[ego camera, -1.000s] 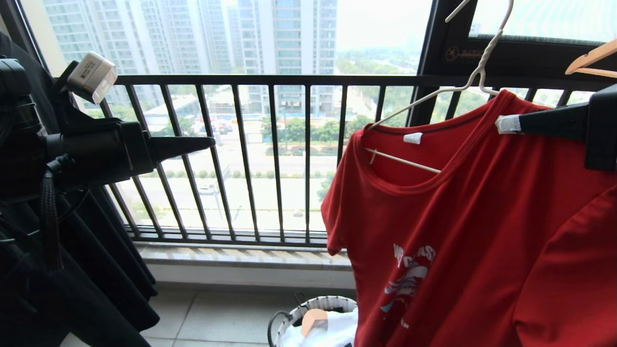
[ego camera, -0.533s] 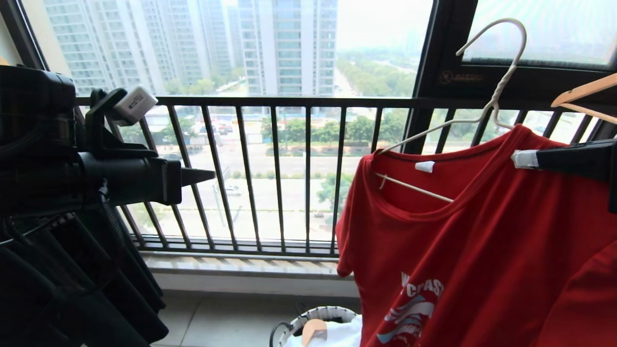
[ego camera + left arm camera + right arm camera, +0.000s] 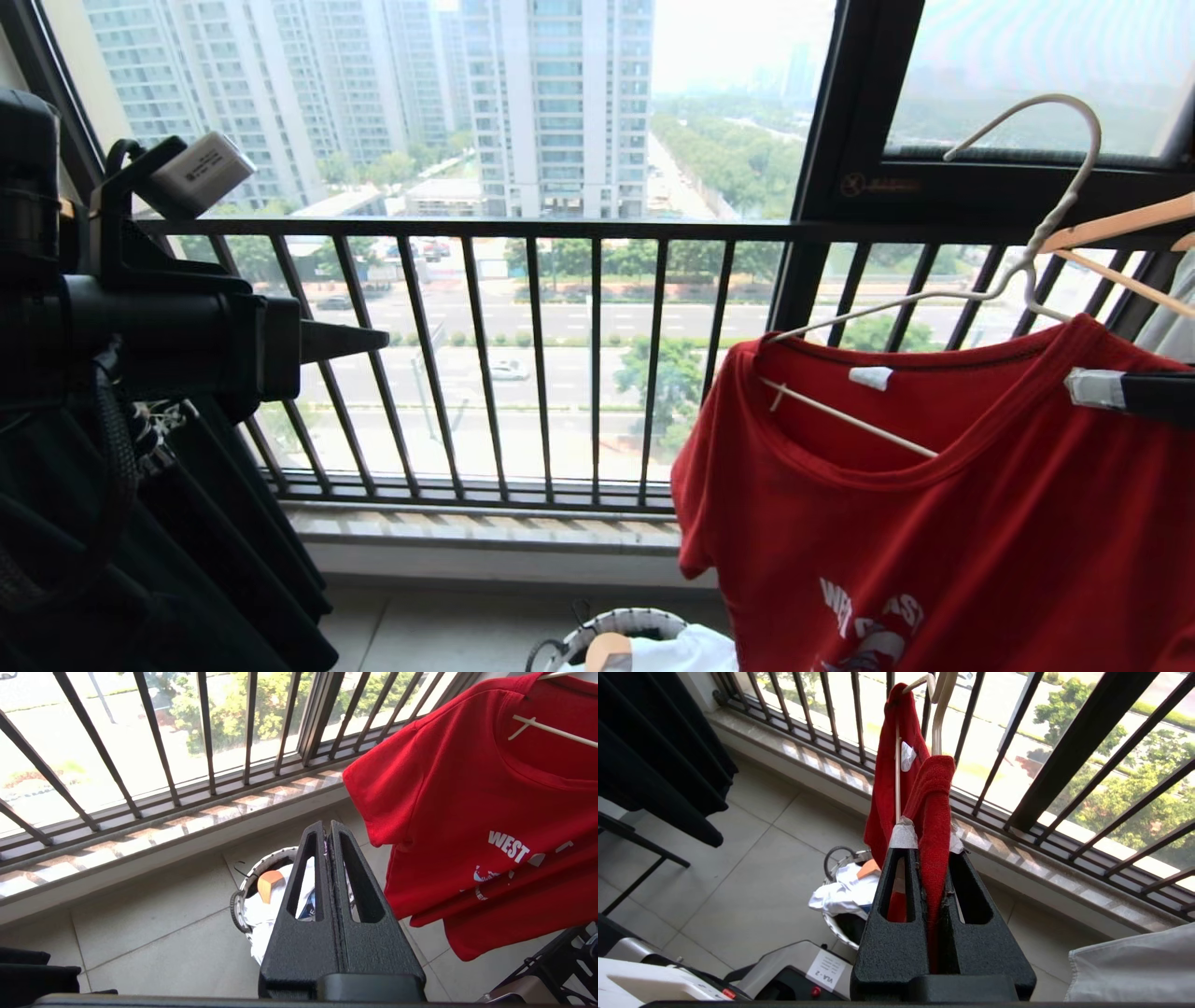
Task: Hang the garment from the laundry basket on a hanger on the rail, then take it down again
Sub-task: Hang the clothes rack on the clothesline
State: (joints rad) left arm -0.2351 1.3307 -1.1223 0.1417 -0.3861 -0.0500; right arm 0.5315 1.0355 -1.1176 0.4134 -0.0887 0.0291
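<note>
Head view shows the laundry basket (image 3: 624,627) at the bottom centre, holding white cloth and a tan wooden piece. At the right, the red T-shirt (image 3: 943,523) hangs on the white wire hanger (image 3: 1018,271), collar up, body dropping downward, shoulders running left to right. Its chest print reads "WEST" in the left wrist view. The right gripper (image 3: 931,858) pinches the shirt's shoulder. The left gripper (image 3: 327,833) at the left is closed, empty.
</note>
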